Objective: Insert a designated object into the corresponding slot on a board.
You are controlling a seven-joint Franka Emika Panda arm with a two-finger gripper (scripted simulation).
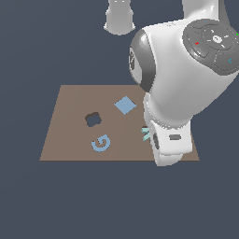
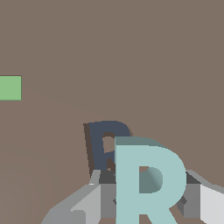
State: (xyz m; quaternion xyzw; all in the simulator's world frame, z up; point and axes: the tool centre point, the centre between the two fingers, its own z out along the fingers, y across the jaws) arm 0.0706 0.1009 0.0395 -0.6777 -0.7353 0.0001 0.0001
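In the wrist view the pale teal R-shaped designated object (image 2: 148, 183) sits between the grey fingers (image 2: 89, 203) of my gripper (image 2: 148, 202), which is shut on it. The dark R-shaped slot (image 2: 103, 144) lies in the brown board (image 2: 131, 52) just beside and partly behind the held R, which overlaps one side of it. In the exterior view only a sliver of the teal R (image 1: 146, 134) shows at the edge of the white arm (image 1: 177, 88). The arm hides the gripper and the slot over the board's (image 1: 70, 126) right part.
On the board in the exterior view are a dark wavy blob-shaped cutout (image 1: 93, 119), a blue letter G (image 1: 101, 143) and a blue square block (image 1: 125, 105). A green piece (image 2: 10, 87) shows at the wrist view's edge. The robot's base (image 1: 119, 18) stands behind the board.
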